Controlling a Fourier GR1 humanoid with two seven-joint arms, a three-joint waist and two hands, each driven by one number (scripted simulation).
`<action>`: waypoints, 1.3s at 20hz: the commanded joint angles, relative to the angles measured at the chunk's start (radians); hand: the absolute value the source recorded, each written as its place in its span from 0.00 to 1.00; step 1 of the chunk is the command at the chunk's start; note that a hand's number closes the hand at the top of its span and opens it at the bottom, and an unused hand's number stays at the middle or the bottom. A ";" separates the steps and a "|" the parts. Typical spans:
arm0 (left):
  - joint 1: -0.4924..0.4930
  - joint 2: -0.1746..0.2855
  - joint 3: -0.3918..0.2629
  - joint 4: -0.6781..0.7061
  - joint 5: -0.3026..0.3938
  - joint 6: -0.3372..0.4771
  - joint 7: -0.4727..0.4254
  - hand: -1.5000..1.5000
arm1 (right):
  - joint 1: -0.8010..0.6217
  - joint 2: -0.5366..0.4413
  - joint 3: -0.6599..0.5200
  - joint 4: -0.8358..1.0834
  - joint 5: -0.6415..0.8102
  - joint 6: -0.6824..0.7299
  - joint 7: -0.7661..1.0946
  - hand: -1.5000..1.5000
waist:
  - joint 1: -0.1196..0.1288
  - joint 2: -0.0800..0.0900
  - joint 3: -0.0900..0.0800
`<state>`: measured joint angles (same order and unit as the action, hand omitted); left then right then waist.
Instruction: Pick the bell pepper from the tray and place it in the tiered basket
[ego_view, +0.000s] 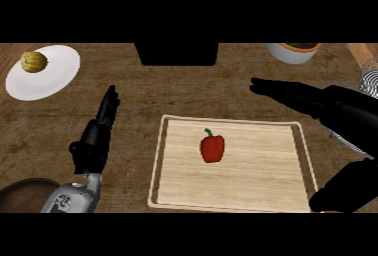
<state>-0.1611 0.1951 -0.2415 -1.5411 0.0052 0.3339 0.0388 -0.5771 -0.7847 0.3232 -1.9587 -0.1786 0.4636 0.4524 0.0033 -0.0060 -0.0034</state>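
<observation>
Bell pepper lies on the tray. Right hand hovers nearby, fingers outstretched. Left hand rests alongside, fingers straight.

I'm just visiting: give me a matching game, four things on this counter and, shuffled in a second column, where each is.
Things:
1 bell pepper
2 white plate
3 left hand
4 white pot

Places:
A top right of the view
B on the wooden tray
C top left of the view
D beside the tray's left edge

Pairs: 1-B, 2-C, 3-D, 4-A
</observation>
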 joint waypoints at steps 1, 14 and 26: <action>-0.007 -0.006 0.029 0.058 0.027 -0.038 -0.052 0.50 | -0.132 0.072 0.084 -0.058 -0.013 0.009 0.258 0.00 | 0.004 0.005 0.001; 0.029 0.021 0.069 -0.059 0.009 -0.083 0.028 0.50 | -0.157 0.275 0.182 -0.043 0.065 0.127 0.505 0.00 | 0.003 0.003 0.003; 0.013 -0.068 0.030 -0.018 -0.084 -0.025 0.007 0.50 | -0.119 0.260 0.194 0.040 0.220 0.212 0.421 0.00 | 0.000 0.006 0.003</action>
<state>-0.1490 0.1547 -0.1873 -1.5456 -0.0418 0.2858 0.0304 -0.7034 -0.5218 0.5230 -1.9522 -0.0204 0.6062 0.8751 0.0023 -0.0013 -0.0005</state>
